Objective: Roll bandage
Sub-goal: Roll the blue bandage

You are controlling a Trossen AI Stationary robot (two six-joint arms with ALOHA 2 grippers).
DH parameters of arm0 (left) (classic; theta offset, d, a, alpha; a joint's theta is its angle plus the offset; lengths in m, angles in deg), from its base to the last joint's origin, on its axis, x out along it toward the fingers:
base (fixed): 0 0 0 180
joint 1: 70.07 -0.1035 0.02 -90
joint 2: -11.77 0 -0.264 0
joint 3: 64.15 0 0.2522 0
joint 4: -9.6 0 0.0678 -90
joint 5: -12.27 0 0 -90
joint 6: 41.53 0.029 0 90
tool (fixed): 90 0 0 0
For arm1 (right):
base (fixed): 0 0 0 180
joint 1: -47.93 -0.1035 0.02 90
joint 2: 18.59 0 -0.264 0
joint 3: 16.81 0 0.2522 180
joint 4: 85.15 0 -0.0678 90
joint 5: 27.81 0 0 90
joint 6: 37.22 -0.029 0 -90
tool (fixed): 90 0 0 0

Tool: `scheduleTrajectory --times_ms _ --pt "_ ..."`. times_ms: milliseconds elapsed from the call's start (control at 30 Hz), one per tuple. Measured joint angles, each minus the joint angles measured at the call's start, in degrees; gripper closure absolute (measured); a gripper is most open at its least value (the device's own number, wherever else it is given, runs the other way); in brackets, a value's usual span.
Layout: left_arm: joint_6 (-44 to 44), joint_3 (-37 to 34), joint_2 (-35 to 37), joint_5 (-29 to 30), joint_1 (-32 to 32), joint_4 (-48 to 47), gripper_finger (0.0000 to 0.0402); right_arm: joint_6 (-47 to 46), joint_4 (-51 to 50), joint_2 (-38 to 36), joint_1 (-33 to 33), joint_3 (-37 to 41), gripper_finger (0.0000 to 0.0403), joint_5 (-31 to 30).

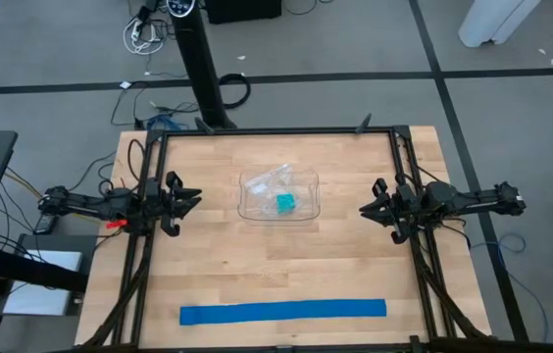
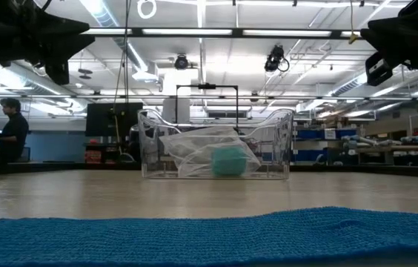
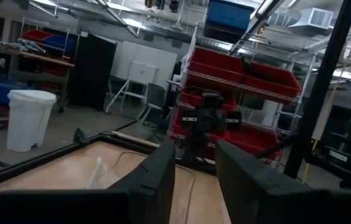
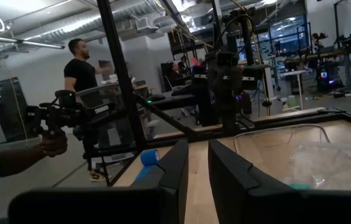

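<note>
2 grippers, both mine, hang clear of the table (image 1: pixel 218 284) with nothing held. To roll well, I judge my left gripper (image 1: pixel 190 199) should come down onto the left end of the bandage (image 1: pixel 283 312), which lies flat well in front of my fingers, pinch only that end, and curl it tightly. Its jaws stand part open; my right gripper (image 1: pixel 367 208) shows a narrower gap.

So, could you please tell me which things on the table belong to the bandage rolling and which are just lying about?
Belongs to the job:
- the bandage, a flat blue strip at the table's near edge
- left tool and right tool, both raised, holding nothing

Just lying about:
- clear plastic tray mid-table
- crumpled plastic bag inside it
- teal block inside it
</note>
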State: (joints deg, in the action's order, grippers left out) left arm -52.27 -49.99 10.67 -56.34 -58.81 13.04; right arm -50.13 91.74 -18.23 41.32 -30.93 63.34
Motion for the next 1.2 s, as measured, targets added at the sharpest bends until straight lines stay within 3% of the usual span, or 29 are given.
scheduleTrajectory --times_ms 1200 --pt "-0.48 0.00 0.00 -0.33 0.00 1.39 0.0280 -0.02 0.00 0.00 0.01 -0.01 0.0341 -0.02"
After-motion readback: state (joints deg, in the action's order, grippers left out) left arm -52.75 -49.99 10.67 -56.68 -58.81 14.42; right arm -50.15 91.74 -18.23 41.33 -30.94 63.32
